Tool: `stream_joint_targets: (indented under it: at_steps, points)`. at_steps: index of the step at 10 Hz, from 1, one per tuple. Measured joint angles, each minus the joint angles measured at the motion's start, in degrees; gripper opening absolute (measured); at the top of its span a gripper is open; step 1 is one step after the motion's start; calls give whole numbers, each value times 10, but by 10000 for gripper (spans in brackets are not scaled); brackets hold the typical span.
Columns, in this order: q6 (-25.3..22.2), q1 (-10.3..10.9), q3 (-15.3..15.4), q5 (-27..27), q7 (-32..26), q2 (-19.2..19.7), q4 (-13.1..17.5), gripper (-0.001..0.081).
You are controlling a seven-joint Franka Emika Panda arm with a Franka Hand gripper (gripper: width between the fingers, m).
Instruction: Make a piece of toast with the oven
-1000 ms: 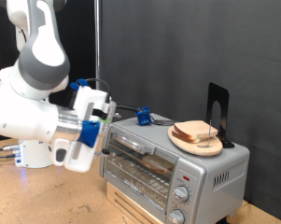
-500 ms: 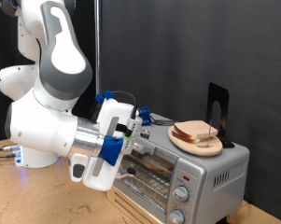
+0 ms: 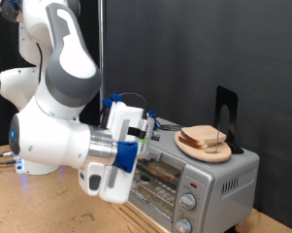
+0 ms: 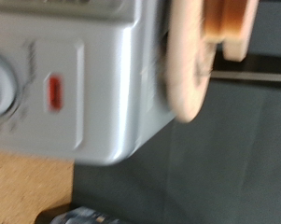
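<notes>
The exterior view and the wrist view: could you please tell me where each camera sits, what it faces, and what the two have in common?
Exterior view: off the arm, facing the oven at an angle; the white arm fills the exterior view's left, its gripper at the oven's front; two slices of bread lie on a wooden plate on top.
Wrist view: on the hand, blurred, close on the oven's corner with its red light; no fingers show.
Shared: oven, wooden plate, slices of bread.
</notes>
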Motion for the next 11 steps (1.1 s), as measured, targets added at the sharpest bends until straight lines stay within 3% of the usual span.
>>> stream_joint_targets:
  at_steps: [3,7,8,11]
  points:
    - [16,0,0,-5,-2,76,78,809]
    - [-72,-31,5,4,-3,158,158,809]
    - [-71,-31,5,4,-3,158,157,809]
    - [-72,-42,4,8,-92,168,146,809]
